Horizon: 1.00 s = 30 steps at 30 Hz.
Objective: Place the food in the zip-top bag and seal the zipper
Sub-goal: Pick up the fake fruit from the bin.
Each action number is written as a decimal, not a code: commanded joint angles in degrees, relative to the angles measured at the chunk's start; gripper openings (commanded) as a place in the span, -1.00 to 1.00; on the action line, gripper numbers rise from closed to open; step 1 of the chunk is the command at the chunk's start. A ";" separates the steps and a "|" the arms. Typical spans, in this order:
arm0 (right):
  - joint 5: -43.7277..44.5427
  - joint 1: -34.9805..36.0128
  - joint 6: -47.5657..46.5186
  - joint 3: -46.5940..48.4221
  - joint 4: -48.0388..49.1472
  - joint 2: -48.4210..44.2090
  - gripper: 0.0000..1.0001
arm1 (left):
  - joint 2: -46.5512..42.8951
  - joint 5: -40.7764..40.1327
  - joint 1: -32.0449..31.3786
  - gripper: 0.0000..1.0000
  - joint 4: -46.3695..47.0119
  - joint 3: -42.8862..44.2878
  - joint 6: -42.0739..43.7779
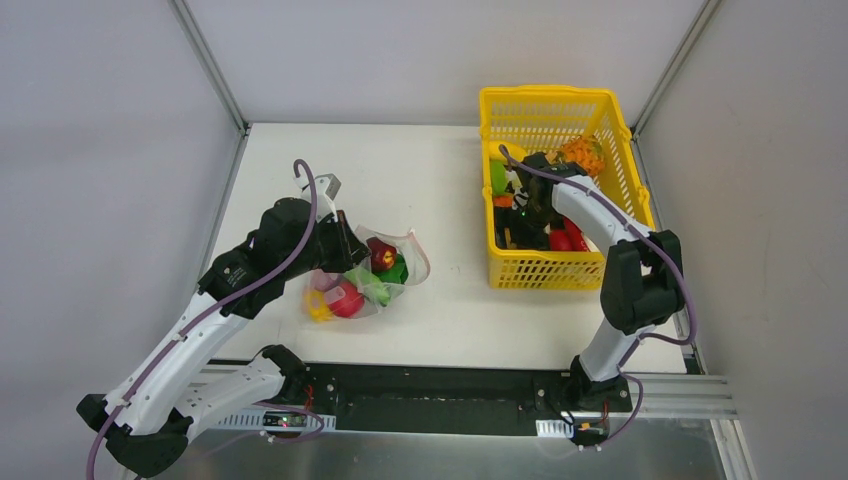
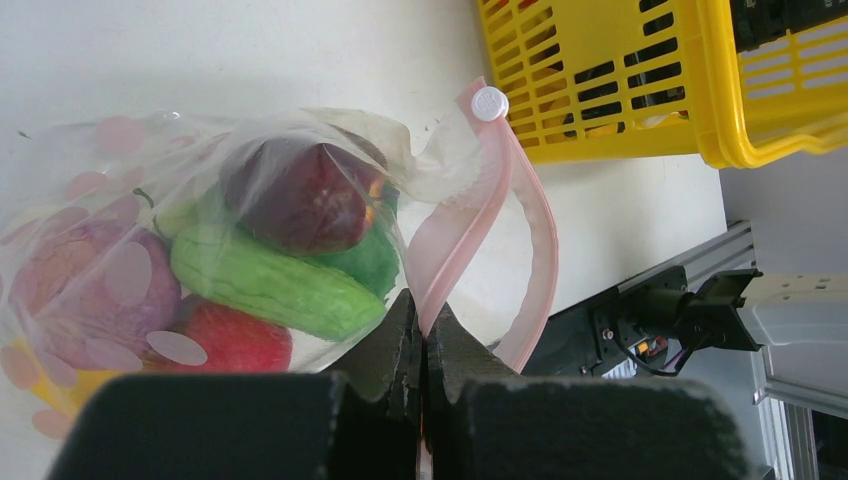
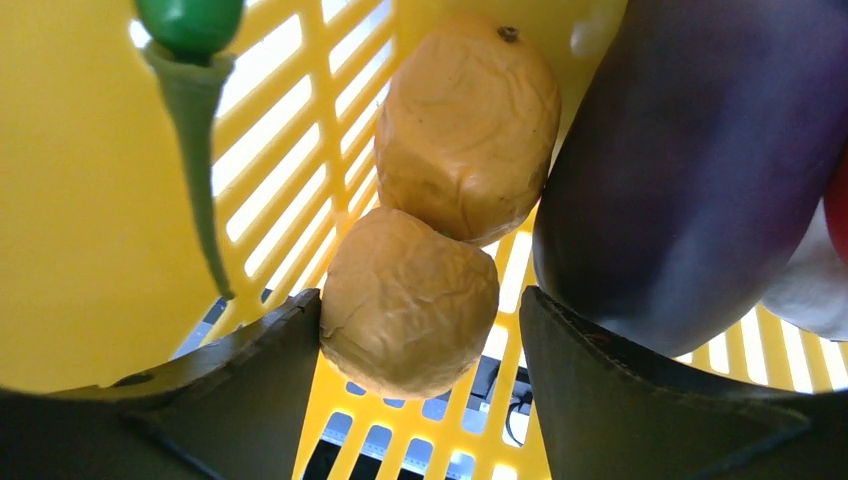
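The clear dotted zip-top bag (image 1: 365, 280) lies left of centre on the table, holding dark purple (image 2: 295, 195), green (image 2: 265, 285) and red (image 2: 230, 340) toy food. Its pink zipper strip (image 2: 470, 235) stands open in a loop. My left gripper (image 2: 424, 335) is shut on one side of that zipper strip at the bag's mouth. My right gripper (image 3: 420, 320) is open down inside the yellow basket (image 1: 600, 110). A brownish-yellow lumpy toy (image 3: 410, 305) sits between its fingers, touching the left finger (image 3: 265, 350), with a gap to the right one. A dark purple toy (image 3: 690, 160) lies against the right finger.
The yellow lattice basket at the back right holds several more toys, green (image 1: 497, 177), orange (image 1: 582, 153) and red (image 1: 562, 240). A second brownish lump (image 3: 470, 120) and a green pepper-like stem (image 3: 195, 130) lie close to my right fingers. Grey walls enclose the table.
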 commanded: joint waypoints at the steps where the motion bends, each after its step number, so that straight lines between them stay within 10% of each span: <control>1: 0.37 0.11 -0.43 -1.17 -1.50 0.25 0.46 | -0.55 0.33 -0.07 -1.00 0.91 2.17 -1.31; 11: -0.31 -0.09 -0.94 -0.79 -1.64 -0.19 -0.28 | -0.44 0.45 -0.07 -1.00 1.09 2.04 -1.31; 30: 5.83 -6.50 4.80 3.22 4.70 -15.47 -0.45 | -0.42 1.33 -0.07 -1.00 1.83 2.18 -1.79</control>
